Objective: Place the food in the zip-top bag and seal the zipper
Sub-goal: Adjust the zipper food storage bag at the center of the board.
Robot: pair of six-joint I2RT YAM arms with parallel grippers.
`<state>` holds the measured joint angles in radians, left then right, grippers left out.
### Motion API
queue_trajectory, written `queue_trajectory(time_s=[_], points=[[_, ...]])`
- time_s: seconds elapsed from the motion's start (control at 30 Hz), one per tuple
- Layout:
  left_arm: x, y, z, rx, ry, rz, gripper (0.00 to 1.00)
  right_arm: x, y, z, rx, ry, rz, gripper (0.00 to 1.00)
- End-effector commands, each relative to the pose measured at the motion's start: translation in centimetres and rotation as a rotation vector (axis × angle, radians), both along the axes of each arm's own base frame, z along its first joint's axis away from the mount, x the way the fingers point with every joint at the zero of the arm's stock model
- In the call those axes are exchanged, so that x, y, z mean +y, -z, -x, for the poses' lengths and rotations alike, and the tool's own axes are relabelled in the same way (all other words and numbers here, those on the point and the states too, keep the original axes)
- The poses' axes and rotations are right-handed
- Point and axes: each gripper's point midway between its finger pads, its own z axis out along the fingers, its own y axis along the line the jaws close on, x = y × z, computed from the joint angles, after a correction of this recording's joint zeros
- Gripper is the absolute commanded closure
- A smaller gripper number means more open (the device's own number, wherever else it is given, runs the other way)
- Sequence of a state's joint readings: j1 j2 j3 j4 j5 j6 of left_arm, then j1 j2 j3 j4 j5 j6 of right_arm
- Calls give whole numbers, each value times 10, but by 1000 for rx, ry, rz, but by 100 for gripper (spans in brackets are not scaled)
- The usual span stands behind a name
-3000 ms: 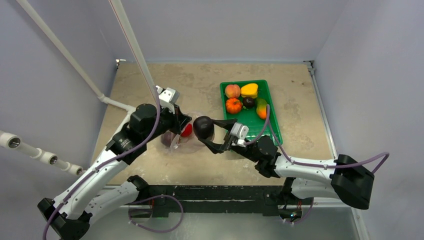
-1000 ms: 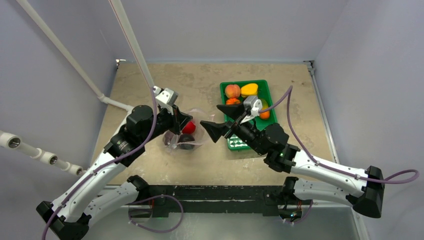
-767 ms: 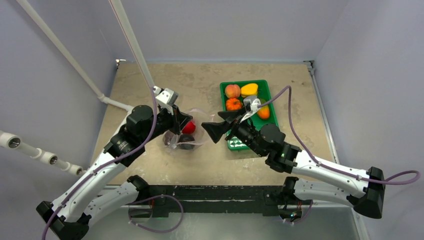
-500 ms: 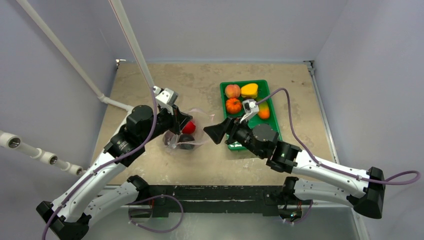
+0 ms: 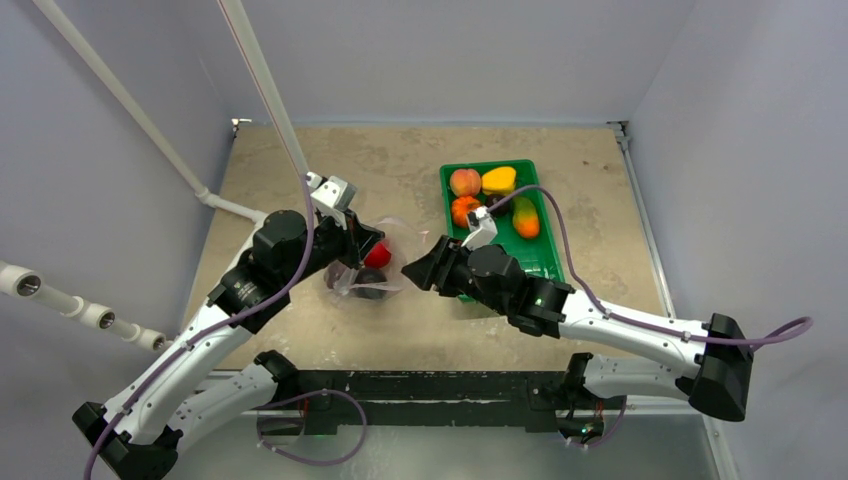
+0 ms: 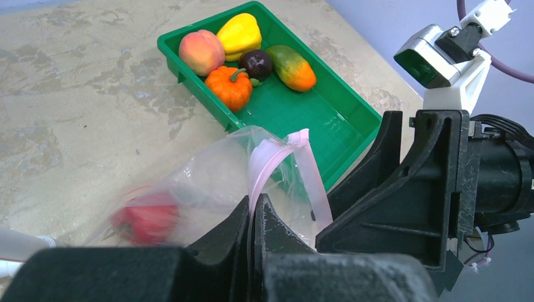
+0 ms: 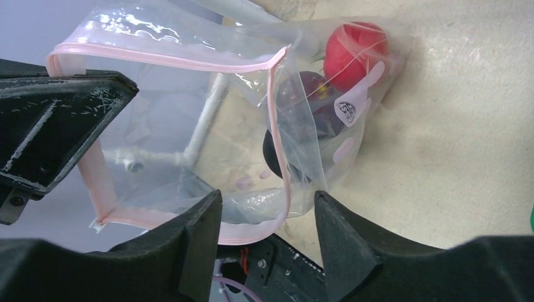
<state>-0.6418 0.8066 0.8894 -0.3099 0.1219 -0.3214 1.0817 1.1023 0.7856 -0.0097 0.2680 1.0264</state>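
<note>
The left jaws are clamping shut on the zipper [image 6: 310, 173] of the zip-top bag [image 7: 189, 113]. They are holding that pink edge lifted off the desk [image 5: 400, 160], and the bag's mouth is gaping toward the right arm [image 5: 600, 320].

The right jaws are standing apart at the other side of the mouth, one finger inside the pink rim and one outside it. They are not gripping anything that we can make out. In the right wrist view the plastic is so clear and so close that we cannot tell whether either finger is touching it.

The bag's lower end is resting on the desk between the two arms. Inside it we are seeing a red piece [image 7: 356, 47] lying at the bottom, with at least one dark purple piece [image 7: 305, 88] pressing against it.

The rest of the food is sitting in the green tray [image 5: 547, 245], which is lying just beside the bag on the right arm's side. At the tray's far end a peach [image 6: 201, 52] and a yellow pepper [image 6: 239, 34] are touching each other. An orange pumpkin [image 6: 232, 87] is sitting just in front of the peach. A dark plum [image 6: 255, 63] is sitting between the pumpkin and a green-and-orange piece [image 6: 291, 66], which is lying along the tray's right wall.
</note>
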Motion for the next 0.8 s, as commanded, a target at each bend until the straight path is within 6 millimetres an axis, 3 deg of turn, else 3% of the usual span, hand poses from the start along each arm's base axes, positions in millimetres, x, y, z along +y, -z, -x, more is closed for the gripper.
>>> queue_trajectory(time_s=[0.0, 0.1, 0.27, 0.43, 0.63, 0.77], points=[[2, -7, -2, -26, -12, 10, 100, 3, -13, -1, 30, 28, -63, 46], [1, -5, -2, -22, -11, 7, 100, 6, -15, -3, 27, 25, -66, 58], [1, -6, -1, -24, -5, 8, 100, 8, -10, -6, 35, 34, -42, 62], [0, -8, 1, -31, 8, 15, 100, 0, -20, -12, 22, 82, -28, 99], [-1, -10, 1, -42, 13, 12, 100, -11, -59, -19, -81, 102, -8, 100], [6, -8, -5, -34, -37, -13, 100, -18, -96, -29, -184, 124, 53, 100]])
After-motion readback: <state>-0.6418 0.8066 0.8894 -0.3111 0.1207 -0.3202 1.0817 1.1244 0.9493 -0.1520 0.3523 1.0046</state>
